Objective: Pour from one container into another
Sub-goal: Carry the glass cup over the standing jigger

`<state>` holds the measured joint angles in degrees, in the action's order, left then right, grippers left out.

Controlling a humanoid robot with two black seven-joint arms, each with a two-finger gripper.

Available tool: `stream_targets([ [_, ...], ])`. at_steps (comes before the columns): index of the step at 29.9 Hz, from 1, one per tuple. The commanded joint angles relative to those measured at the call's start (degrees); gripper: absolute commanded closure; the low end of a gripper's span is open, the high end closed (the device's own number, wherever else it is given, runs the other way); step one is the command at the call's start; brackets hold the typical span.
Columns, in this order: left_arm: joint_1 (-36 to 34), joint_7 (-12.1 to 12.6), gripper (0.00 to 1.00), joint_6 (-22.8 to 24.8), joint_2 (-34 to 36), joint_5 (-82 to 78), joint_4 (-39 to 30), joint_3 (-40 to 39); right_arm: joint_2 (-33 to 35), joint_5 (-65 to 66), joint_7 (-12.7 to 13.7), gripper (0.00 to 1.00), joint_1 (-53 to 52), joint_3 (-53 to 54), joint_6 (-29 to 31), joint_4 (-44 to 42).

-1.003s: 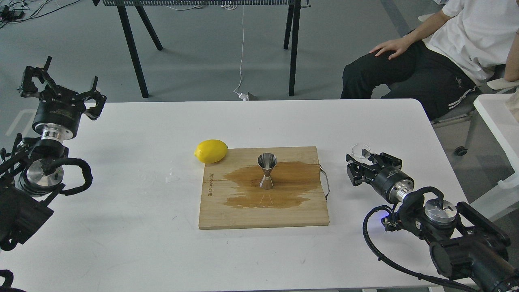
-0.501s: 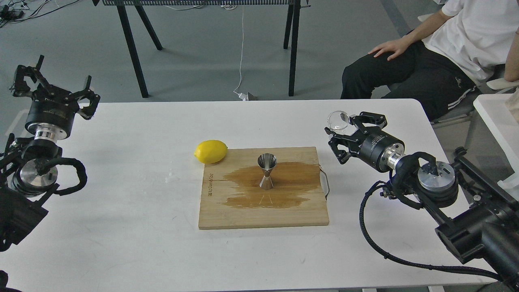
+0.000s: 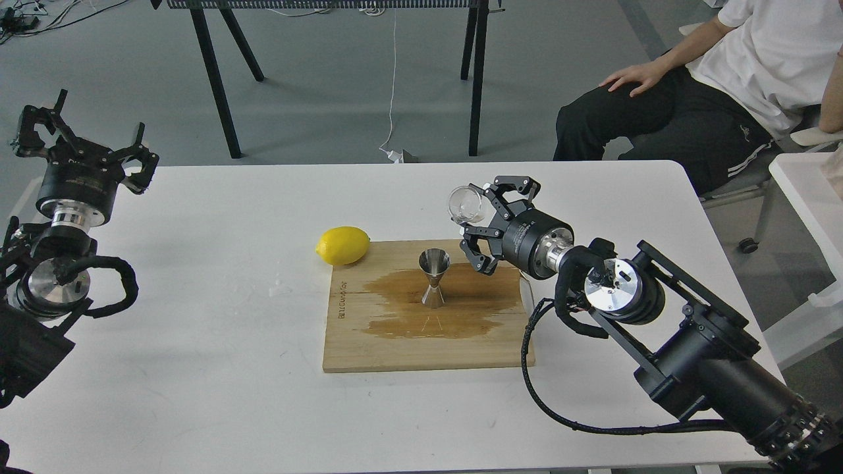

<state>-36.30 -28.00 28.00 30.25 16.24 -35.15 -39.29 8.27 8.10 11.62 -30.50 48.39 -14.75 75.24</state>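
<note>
The small clear glass cup [image 3: 464,205] hangs in the air, tilted toward the left, with my right gripper [image 3: 475,209] shut on it. It sits just up and right of the shiny steel jigger [image 3: 434,278], which stands upright on the wooden cutting board [image 3: 421,342] amid a dark wet stain. Far off at the table's left edge, my left gripper [image 3: 79,135] is raised with its fingers spread open and nothing between them.
A yellow lemon [image 3: 342,245] lies at the board's back left corner. A metal handle [image 3: 529,289] sticks out of the board's right side under my right arm. A seated person [image 3: 711,85] is behind the table's far right corner.
My right arm has swung left and up from the table's right side, carrying the glass cup to just above and right of the jigger. The left gripper shifted slightly.
</note>
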Motion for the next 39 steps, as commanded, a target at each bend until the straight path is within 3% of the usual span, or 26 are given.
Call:
stream_targets([
  [1,0.09,0.00,0.00,0.00,0.07,0.01,-0.01,0.00,-1.23,6.74,-0.19,0.68,-0.08,-1.37,-0.10,1.13],
  [17,0.97,0.00,0.00,0.00,0.25,0.10,0.08,0.00,-2.56,26.78,-2.30,0.67,-0.35,-9.98,-3.53,1.93],
  [39,1.14,0.00,0.00,0.00,0.16,0.10,0.08,0.00,-2.21,39.45,-3.00,0.68,-0.61,-12.18,-5.64,1.93],
])
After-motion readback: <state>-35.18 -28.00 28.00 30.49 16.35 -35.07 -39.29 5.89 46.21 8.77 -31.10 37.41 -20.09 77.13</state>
